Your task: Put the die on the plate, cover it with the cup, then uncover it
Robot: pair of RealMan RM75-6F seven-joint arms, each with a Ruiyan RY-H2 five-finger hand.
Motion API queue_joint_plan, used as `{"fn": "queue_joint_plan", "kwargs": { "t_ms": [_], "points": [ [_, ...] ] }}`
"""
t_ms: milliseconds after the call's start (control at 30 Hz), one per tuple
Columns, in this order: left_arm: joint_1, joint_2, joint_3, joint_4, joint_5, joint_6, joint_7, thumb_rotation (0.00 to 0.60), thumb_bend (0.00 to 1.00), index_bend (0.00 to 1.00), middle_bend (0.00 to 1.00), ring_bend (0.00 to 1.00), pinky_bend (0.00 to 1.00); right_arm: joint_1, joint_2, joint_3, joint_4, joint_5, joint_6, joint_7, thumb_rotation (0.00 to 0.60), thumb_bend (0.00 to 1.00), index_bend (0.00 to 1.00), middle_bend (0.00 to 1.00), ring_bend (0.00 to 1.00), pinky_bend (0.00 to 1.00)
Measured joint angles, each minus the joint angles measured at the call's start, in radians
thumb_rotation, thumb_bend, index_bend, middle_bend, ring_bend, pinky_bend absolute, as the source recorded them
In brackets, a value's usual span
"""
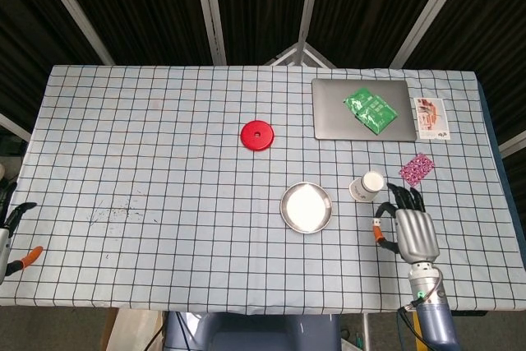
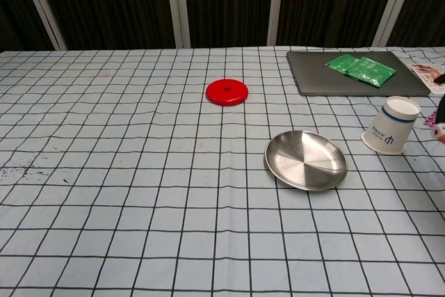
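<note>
Paper cup (image 2: 391, 125) bears illegible blue print; right hand (image 1: 408, 228) pinches the die (image 2: 439, 129); left hand's (image 1: 8, 232) grip unclear.

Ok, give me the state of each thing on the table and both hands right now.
Right hand: holds the die, raised beside the cup.
Die: pinched in the right hand, not yet on the plate.
Plate: empty, upright.
Cup: upside down on the table, right of the plate.
Red disc: flat, untouched.
Left hand: at the table's left edge, holding nothing.
</note>
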Motion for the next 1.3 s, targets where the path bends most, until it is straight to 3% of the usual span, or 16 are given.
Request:
{"fn": "queue_joint_plan", "kwargs": {
  "t_ms": [233, 433, 600, 700, 967, 1300],
  "points": [
    [-0.001, 0.003, -0.002, 0.002, -0.004, -0.002, -0.009, 0.600, 0.23, 0.25, 0.00, 0.00, 0.13, 0.072, 0.003, 0.056, -0.124, -0.009, -0.015, -0.165, 0.600, 0.39, 0.58, 0.13, 0.10, 0.00],
    [-0.006, 0.005, -0.004, 0.006, -0.010, -0.011, -0.013, 0.600, 0.23, 0.25, 0.00, 0.00, 0.13, 0.167, -0.071, 0.107, -0.102, 0.082, -0.078, -0.260, 0.600, 0.39, 0.58, 0.13, 0.10, 0.00],
    [-0.008, 0.004, -0.006, 0.009, -0.014, -0.015, -0.013, 0.600, 0.23, 0.25, 0.00, 0.00, 0.13, 0.189, -0.094, 0.119, -0.083, 0.106, -0.084, -0.275, 0.600, 0.39, 0.58, 0.13, 0.10, 0.00],
    [-0.011, 0.004, -0.007, 0.010, -0.015, -0.018, -0.012, 0.600, 0.23, 0.25, 0.00, 0.00, 0.13, 0.227, -0.135, 0.123, -0.006, 0.138, -0.140, -0.262, 0.600, 0.39, 0.58, 0.13, 0.10, 0.00],
    [-0.013, 0.003, -0.010, 0.013, -0.021, -0.021, -0.014, 0.600, 0.23, 0.25, 0.00, 0.00, 0.13, 0.341, -0.285, 0.138, 0.321, 0.205, -0.313, -0.178, 0.600, 0.39, 0.59, 0.13, 0.10, 0.00],
    [-0.013, 0.002, -0.012, 0.013, -0.026, -0.019, -0.009, 0.600, 0.23, 0.25, 0.00, 0.00, 0.13, 0.372, -0.371, 0.093, 0.464, 0.200, -0.370, -0.079, 0.600, 0.39, 0.59, 0.12, 0.10, 0.00]
  ]
}}
